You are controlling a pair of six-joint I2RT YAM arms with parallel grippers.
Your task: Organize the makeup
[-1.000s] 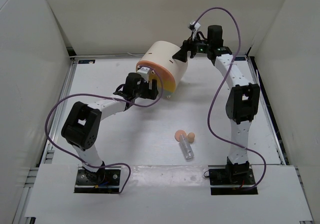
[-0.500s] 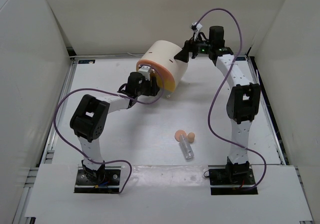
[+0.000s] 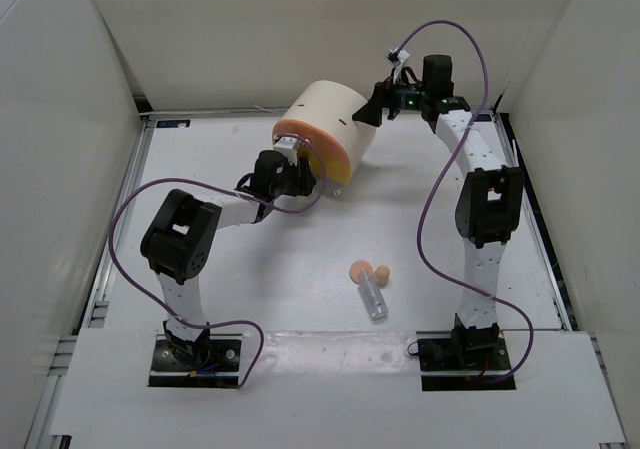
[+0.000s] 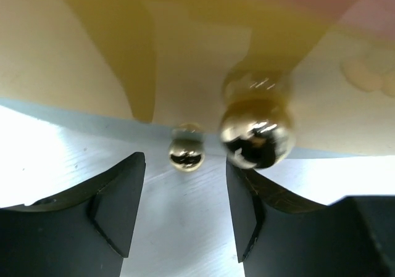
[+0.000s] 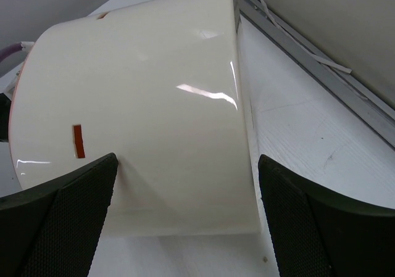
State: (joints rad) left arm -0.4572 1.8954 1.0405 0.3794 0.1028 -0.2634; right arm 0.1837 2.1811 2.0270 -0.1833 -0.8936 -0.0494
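Two peach sponges point(image 3: 368, 271) and a clear tube point(image 3: 374, 297) lie on the table near the front middle. The other makeup is out of view. The big cream cylinder box point(image 3: 328, 129) lies on its side at the back, its orange-yellow drawer face toward my left gripper point(image 3: 285, 165). That gripper point(image 4: 185, 197) is open right at the drawer front, with a gold knob point(image 4: 257, 135) by its right finger and a smaller gold ball point(image 4: 186, 152) between the jaws. My right gripper point(image 3: 372, 114) is open, its fingers point(image 5: 74, 209) straddling the cream wall point(image 5: 154, 135).
White walls enclose the table on the left, back and right. A metal rail point(image 5: 308, 61) runs along the back edge behind the box. Purple cables loop over both arms.
My left gripper has crept closer to the drawer face and its arm has folded in. My right gripper has shifted slightly at the box's back.
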